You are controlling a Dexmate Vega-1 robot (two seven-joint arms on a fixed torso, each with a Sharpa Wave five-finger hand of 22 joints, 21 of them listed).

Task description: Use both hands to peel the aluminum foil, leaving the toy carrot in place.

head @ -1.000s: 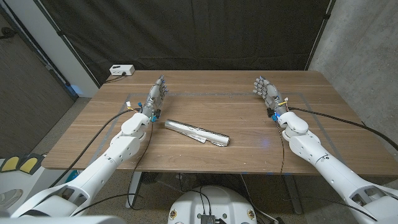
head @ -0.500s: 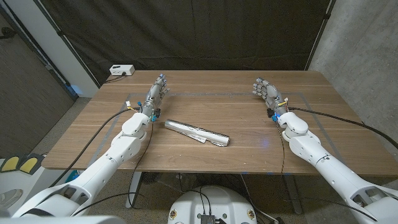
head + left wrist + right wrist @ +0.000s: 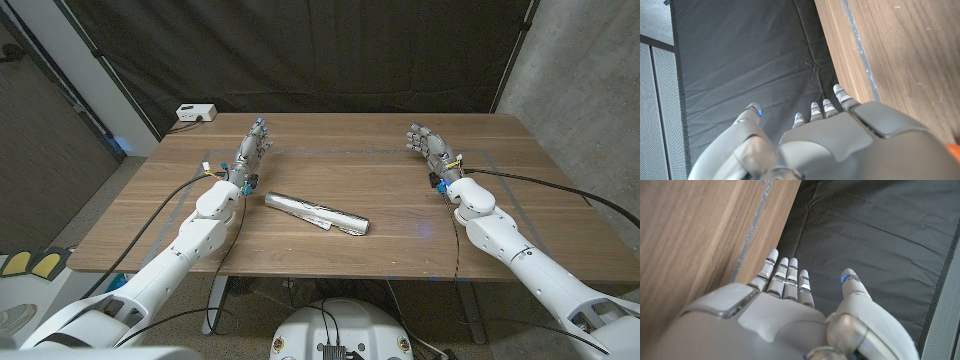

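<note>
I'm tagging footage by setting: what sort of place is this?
Probably a robotics lab or test bay: black curtain hung behind a wooden table, a bare concrete wall beside it, and a foil-wrapped object laid out.

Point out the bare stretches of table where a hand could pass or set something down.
Bare wood lies between the foil roll and the right hand, and along the far edge between both hands. Tightest is the gap between the left hand and the roll's near end.

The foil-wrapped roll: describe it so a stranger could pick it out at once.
On the wooden table, look at the middle, between the left hand and the right hand. The foil-wrapped roll lies there at a slant, touching neither hand. It is the only shiny, crinkled silver thing on the wood; the white box sits off at the far left corner.
</note>
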